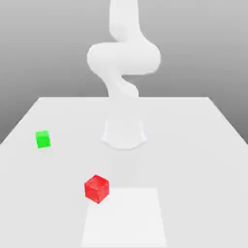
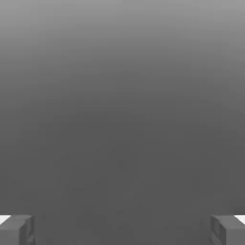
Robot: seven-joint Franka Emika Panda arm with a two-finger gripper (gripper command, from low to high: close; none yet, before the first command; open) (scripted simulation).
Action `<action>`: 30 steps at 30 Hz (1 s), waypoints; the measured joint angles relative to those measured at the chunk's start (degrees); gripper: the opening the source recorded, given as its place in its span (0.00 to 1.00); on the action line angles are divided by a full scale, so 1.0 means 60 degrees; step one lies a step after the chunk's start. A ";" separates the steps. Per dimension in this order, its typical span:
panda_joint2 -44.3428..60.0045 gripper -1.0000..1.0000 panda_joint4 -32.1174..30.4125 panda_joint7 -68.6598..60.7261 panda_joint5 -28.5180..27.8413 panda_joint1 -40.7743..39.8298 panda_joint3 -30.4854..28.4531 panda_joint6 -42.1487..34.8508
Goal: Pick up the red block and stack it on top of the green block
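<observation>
The red block (image 1: 97, 189) is a small glossy cube resting on the white table (image 1: 203, 145), near the front and slightly toward the exterior view's left. The green block (image 1: 43, 139) sits farther back, close to the table's edge on the exterior view's left, well apart from the red one. In the hand view my gripper (image 2: 122, 230) is open: its two grey fingertips (image 2: 17, 229) stand far apart with plain grey background between them and nothing held.
The white arm (image 1: 123, 55) rises from its round base (image 1: 124, 134) at the middle of the table, behind the red block and about level with the green one. A brighter square patch (image 1: 124, 218) lies on the table front, just beside the red block.
</observation>
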 joint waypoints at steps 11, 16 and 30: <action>0.3345 0.50 -0.3104 0.1890 -0.0055 -0.1179 0.0053 0.2508; 0.5176 0.50 -0.4663 0.2852 -0.0041 -0.1713 -0.0006 0.3837; 0.8814 0.00 -0.4860 0.3187 0.0054 -0.1918 -0.0048 0.6791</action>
